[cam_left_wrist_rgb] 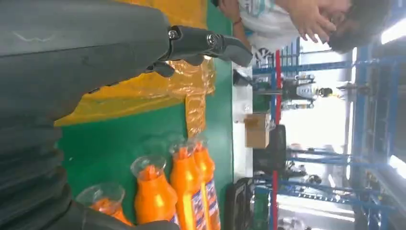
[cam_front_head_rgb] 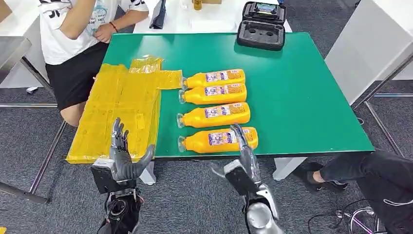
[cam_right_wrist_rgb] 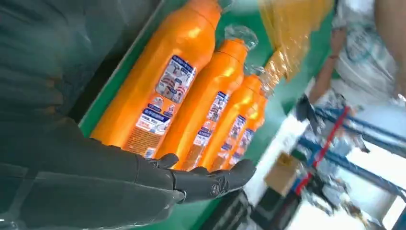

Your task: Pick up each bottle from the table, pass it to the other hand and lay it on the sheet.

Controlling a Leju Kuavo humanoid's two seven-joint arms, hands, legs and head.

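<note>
Several orange bottles lie side by side on the green table point(cam_front_head_rgb: 302, 97), clear caps toward the yellow sheet point(cam_front_head_rgb: 122, 107). The nearest bottle point(cam_front_head_rgb: 217, 140) point(cam_right_wrist_rgb: 160, 86) lies along the table's front edge. My right hand point(cam_front_head_rgb: 243, 156) point(cam_right_wrist_rgb: 143, 182) hovers open over that bottle's base end, fingers stretched, holding nothing. My left hand point(cam_front_head_rgb: 122, 158) point(cam_left_wrist_rgb: 119, 52) is open at the sheet's near edge, fingers spread upward, empty. In the left wrist view the bottle caps point(cam_left_wrist_rgb: 148, 167) point toward the sheet point(cam_left_wrist_rgb: 143, 91).
A person in a white shirt point(cam_front_head_rgb: 73, 29) sits at the table's far left corner, close to the sheet. A black open case point(cam_front_head_rgb: 261, 27) stands at the table's far edge. Another person's leg point(cam_front_head_rgb: 370, 175) is at the right, below the table.
</note>
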